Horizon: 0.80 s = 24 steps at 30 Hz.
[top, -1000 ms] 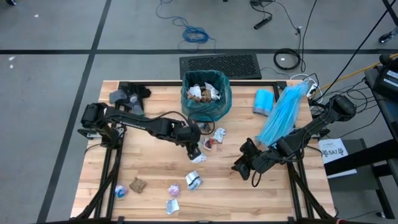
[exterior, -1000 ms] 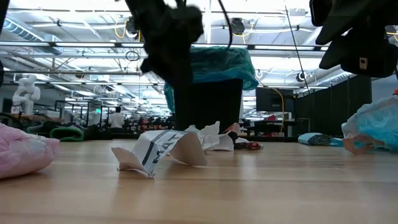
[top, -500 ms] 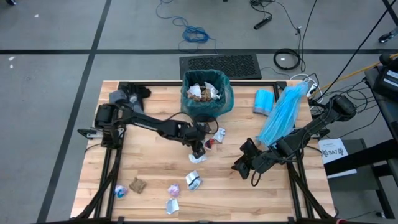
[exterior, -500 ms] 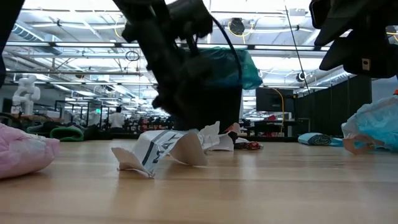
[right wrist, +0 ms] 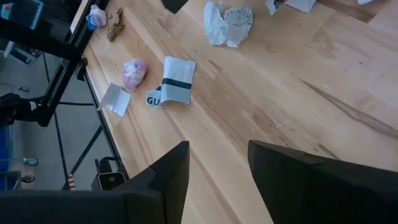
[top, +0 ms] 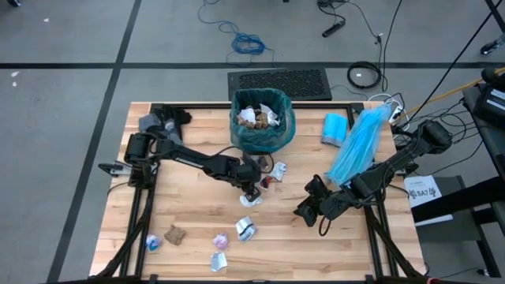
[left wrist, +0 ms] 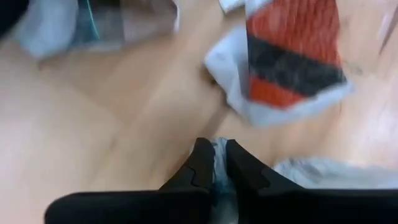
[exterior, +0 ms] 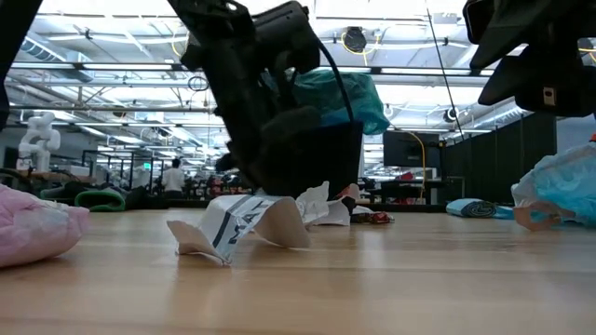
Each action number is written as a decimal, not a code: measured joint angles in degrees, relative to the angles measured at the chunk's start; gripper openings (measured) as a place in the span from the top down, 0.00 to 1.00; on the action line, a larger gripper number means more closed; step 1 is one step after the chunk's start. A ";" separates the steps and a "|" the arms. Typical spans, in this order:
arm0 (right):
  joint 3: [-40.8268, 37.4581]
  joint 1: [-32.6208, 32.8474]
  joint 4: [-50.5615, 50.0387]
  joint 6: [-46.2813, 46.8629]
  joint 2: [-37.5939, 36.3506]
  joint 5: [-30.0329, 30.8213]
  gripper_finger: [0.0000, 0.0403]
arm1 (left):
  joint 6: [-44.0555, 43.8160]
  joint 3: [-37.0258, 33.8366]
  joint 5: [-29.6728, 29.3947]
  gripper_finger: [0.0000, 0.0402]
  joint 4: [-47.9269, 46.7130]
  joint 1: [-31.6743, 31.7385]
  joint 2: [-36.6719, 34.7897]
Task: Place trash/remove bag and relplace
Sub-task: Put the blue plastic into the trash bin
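Left gripper (left wrist: 214,163) dropped low at mid-tabletop in front of the bin (top: 263,118), fingers pinched nearly together on a white scrap (left wrist: 219,158), wide apart a second before. Pickup apparently begun. Right gripper (top: 309,209) idle, open, over the table right of its middle.

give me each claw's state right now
Left claw: closed on a small crumpled white wrapper scrap on the wooden table.
Right claw: open, holding nothing.
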 joint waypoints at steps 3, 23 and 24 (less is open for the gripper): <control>0.00 0.00 0.02 -0.98 0.00 0.01 0.62 | -1.81 0.66 0.37 0.95 -4.16 -1.74 -1.78; 0.00 0.02 -0.04 -3.86 -0.02 0.01 0.62 | -10.07 8.72 -29.88 0.95 -21.06 -12.27 -29.31; 0.00 0.00 0.02 -3.86 0.00 -0.01 0.62 | -8.38 9.62 -31.61 0.95 -20.82 -11.75 -30.43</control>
